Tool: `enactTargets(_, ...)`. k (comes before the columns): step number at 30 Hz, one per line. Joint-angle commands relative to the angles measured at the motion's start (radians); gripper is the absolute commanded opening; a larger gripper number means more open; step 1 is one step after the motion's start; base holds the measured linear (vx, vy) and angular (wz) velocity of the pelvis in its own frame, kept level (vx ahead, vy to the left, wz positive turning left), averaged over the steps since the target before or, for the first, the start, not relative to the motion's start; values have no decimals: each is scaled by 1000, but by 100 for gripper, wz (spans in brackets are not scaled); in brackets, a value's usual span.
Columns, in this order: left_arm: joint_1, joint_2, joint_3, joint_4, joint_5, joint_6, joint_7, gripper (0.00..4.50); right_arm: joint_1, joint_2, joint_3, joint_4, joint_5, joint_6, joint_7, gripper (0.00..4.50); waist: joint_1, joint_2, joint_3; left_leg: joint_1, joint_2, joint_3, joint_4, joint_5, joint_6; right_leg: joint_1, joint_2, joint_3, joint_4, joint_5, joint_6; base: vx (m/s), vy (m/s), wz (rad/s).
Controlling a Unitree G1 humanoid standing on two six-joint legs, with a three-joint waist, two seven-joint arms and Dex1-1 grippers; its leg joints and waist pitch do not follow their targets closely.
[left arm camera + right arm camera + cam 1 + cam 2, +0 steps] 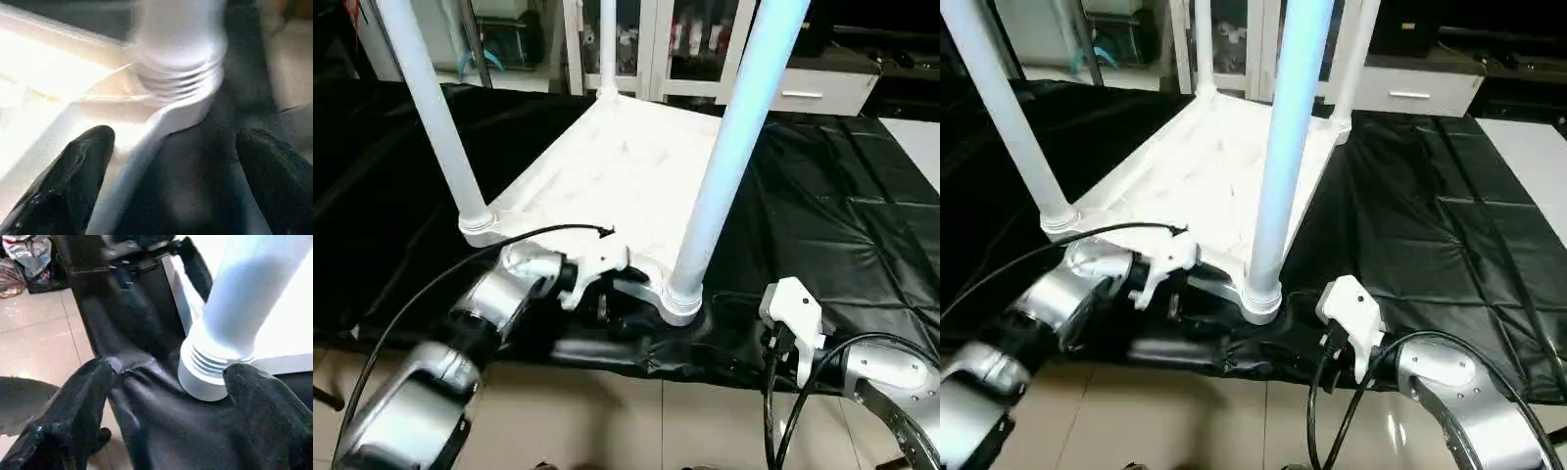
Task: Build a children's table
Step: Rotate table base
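Both black 2-fingered grippers, left [171,186] and right [161,416], gape empty beside the upturned white plastic rectangular table's [607,166] near corner leg [724,166].

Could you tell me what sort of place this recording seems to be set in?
Probably an indoor lab or workshop room: a low surface draped in black plastic sheeting, a glossy tiled floor, and white glass-fronted cabinets at the back, behind the upturned white plastic table.

legs [734,147]: tops cut off | left claw [171,161]: view blurred
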Motion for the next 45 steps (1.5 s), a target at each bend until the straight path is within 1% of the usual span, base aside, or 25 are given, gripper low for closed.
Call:
enactTargets(1,-22,-22,17,54,42,-19,92,447,-5,-22,13,-40,16,16,21,404,3,-15,-66,7,8,-7,-79,-275,22,45,-15,10,-68,-334,-176,0,0,0)
enactTargets(2,-28,-28,21,68,45,-23,109,431,-3,-24,15,-42,17,16,25,404,3,-16,-67,7,8,-8,-78,-269,22,45,-14,10,-67,-329,-176,0,0,0)
enactTargets(4,-39,-33,17,97,56,-48,101,431,2,-29,18,-44,11,16,27,404,4,-20,-68,4,7,-7,-77,-249,29,45,-14,11,-68,-313,-175,0,0,0)
enactTargets(6,-40,-31,14,98,59,-51,94,431,3,-29,18,-44,11,15,27,404,5,-19,-69,3,8,-7,-77,-238,34,46,-15,11,-64,-293,-181,0,0,0)
enactTargets(7,-43,-28,6,103,67,-54,79,402,2,-30,16,-43,10,15,29,404,4,-19,-68,4,9,-7,-78,-240,37,44,-15,10,-65,-294,-186,0,0,0)
enactTargets(10,-52,-24,-6,124,87,-70,65,391,0,-33,14,-40,10,14,32,404,5,-16,-68,6,9,-7,-78,-243,38,43,-14,10,-64,-285,-194,0,0,0)
enactTargets(12,-61,-20,-10,141,102,-74,54,371,-2,-35,13,-38,10,14,33,404,5,-17,-67,5,10,-7,-79,-244,38,43,-14,11,-64,-276,-198,0,0,0)
enactTargets(16,-80,-17,-8,170,123,-56,58,341,-1,-38,14,-38,8,14,33,404,6,-17,-67,6,9,-7,-78,-246,38,44,-15,11,-63,-273,-202,0,0,0)
enactTargets(18,-86,-8,-18,177,145,-38,62,321,-1,-38,16,-40,7,15,32,404,6,-15,-65,6,10,-7,-80,-254,36,43,-16,11,-65,-288,-201,0,0,0)
enactTargets(25,-95,-13,6,186,139,8,34,260,-2,-37,18,-38,6,13,29,404,5,-16,-65,6,10,-8,-81,-259,31,43,-16,11,-64,-290,-205,0,0,0)
enactTargets(26,-96,-15,11,179,131,29,17,260,-3,-37,18,-37,6,13,29,404,5,-16,-65,6,10,-8,-81,-256,32,44,-16,11,-64,-286,-207,0,0,0)
enactTargets(27,-96,-16,15,164,122,68,-11,248,-4,-36,19,-36,5,13,28,404,4,-18,-64,4,10,-8,-81,-252,33,44,-16,11,-63,-277,-210,0,0,0)
enactTargets(31,-90,-8,13,141,128,167,-43,216,-8,-30,22,-30,3,11,25,404,5,-13,-65,5,10,-7,-79,-217,44,46,-16,12,-57,-214,-235,0,0,0)
enactTargets(32,-88,-7,17,139,126,177,-37,204,-8,-29,23,-30,2,11,23,404,4,-14,-65,5,10,-6,-79,-216,46,46,-16,12,-56,-204,-239,0,0,0)
enactTargets(33,-87,-8,23,138,123,186,-30,204,-8,-28,23,-30,2,11,22,404,5,-15,-65,6,9,-5,-77,-212,50,48,-16,11,-56,-193,-245,0,0,0)
enactTargets(34,-86,-12,37,137,115,207,-7,184,-8,-27,23,-31,2,11,20,404,6,-11,-63,6,9,-5,-78,-215,52,47,-16,11,-57,-199,-247,0,0,0)
enactTargets(36,-84,-16,52,134,110,233,21,175,-8,-25,23,-31,1,10,18,404,4,-13,-63,5,9,-5,-79,-222,49,49,-16,11,-58,-209,-246,0,0,0)
enactTargets(37,-74,-26,91,125,97,299,103,172,-7,-21,20,-30,-1,10,10,404,4,-7,-61,6,10,-7,-81,-232,44,48,-17,11,-59,-221,-245,0,0,0)
enactTargets(38,-74,-26,91,125,97,299,103,166,-7,-21,20,-30,-1,10,10,404,1,-9,-60,5,10,-6,-82,-239,41,48,-15,11,-60,-223,-246,0,0,0)
enactTargets(39,-67,-29,108,116,92,328,134,166,-6,-19,19,-31,-1,10,6,404,-1,-9,-59,5,9,-7,-83,-256,38,49,-15,10,-63,-248,-241,0,0,0)
enactTargets(41,-29,-39,177,86,88,369,293,158,-5,-12,15,-28,-7,8,-8,404,-8,-13,-57,-3,6,-10,-85,-273,32,53,-15,7,-66,-293,-223,0,0,0)
enactTargets(42,-29,-39,177,86,88,369,293,151,-5,-12,15,-28,-7,8,-8,404,-12,-15,-54,-8,5,-13,-87,-284,28,55,-15,4,-69,-340,-200,0,0,0)
enactTargets(43,-3,-39,203,64,86,389,348,148,-5,-11,15,-28,-8,8,-11,404,-20,-16,-56,-9,3,-15,-86,-289,25,54,-15,4,-73,-378,-177,0,0,0)
enactTargets(44,11,-37,211,51,87,398,368,147,-5,-10,15,-29,-8,9,-12,404,-25,-15,-56,-13,3,-18,-87,-284,23,57,-15,3,-71,-382,-171,0,0,0)
enactTargets(45,20,-35,216,41,89,405,380,145,-5,-10,15,-29,-8,9,-13,404,-34,-17,-54,-17,-1,-20,-88,-286,23,56,-13,1,-76,-411,-153,0,0,0)
